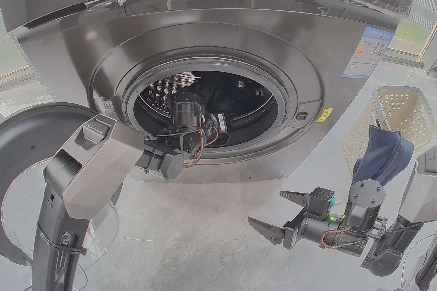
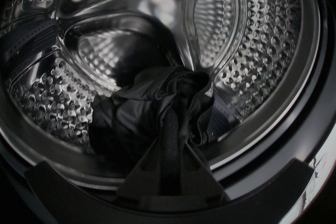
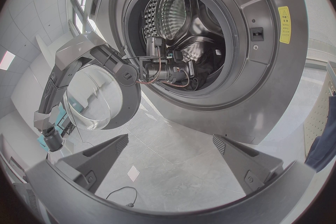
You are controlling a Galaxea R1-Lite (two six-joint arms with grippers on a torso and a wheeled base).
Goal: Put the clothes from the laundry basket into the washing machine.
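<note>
My left arm's wrist (image 1: 200, 123) reaches through the washing machine's round opening (image 1: 291, 92). Inside the steel drum (image 2: 262, 42), my left gripper (image 2: 171, 119) is shut on a bunched black garment (image 2: 140, 112) that hangs low in the drum. A cream laundry basket (image 1: 405, 114) stands on the floor to the right of the machine, with a dark blue garment (image 1: 384, 155) draped over its near rim. My right gripper (image 1: 266, 207) hovers open over the floor in front of the machine, left of the basket, with nothing between its fingers (image 3: 105, 154).
The machine's round glass door (image 1: 27, 160) is swung open to the left, beside my left arm. Grey tiled floor (image 1: 205, 223) lies between the machine and my right gripper. A thin cable (image 3: 120, 195) lies on the floor.
</note>
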